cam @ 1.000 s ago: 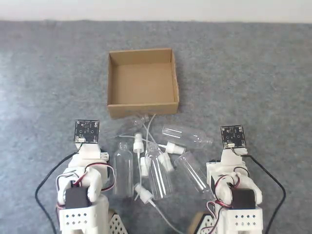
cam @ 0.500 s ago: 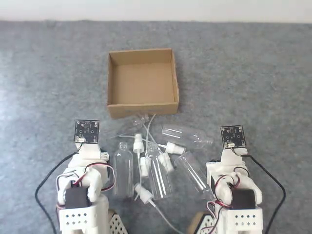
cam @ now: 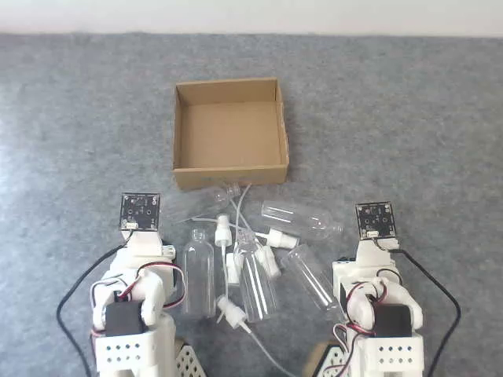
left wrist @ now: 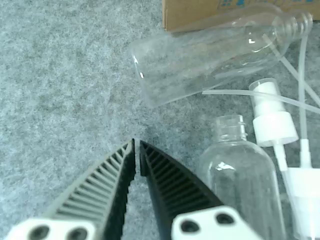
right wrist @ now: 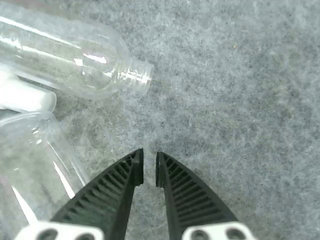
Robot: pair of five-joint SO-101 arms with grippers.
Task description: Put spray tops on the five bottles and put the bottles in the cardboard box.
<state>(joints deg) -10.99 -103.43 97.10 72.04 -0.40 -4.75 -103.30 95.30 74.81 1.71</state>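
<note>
1. Left gripper (left wrist: 137, 146): the two fingers are drawn almost together, with only a thin slit between the tips. They hold nothing, and the tips hang over bare grey carpet (left wrist: 60, 75).
2. Ahead of the left fingertips, the first bottle (left wrist: 210, 55) lies on its side with no top. Its body crosses the line of the fingers, well apart from the tips. The cardboard box (left wrist: 200, 12) stands just behind it; contact between the two cannot be confirmed.
3. Beside the dark left finger (left wrist: 175, 185), the second bottle (left wrist: 240, 175) lies with its open neck pointing toward the box. It is near the finger and apart from the tips.
4. A white spray top (left wrist: 272, 122) lies just beside the second bottle's neck, on the side away from the fingers.
5. Right gripper (right wrist: 149, 159): the fingers stand close together, with a narrow strip of carpet showing between them. They hold nothing.
6. Ahead of the right fingertips and off to one side, the third bottle (right wrist: 65, 55) lies on its side. Its open neck is the end nearest the tips, apart from them.
7. The fourth bottle (right wrist: 35, 165) lies just beside the outer face of one right finger, on the side toward the left arm. Contact cannot be confirmed.
8. In the high view, the fifth bottle (cam: 255, 276) lies between the two arms. All five bottles lie on the carpet outside the box.
</note>
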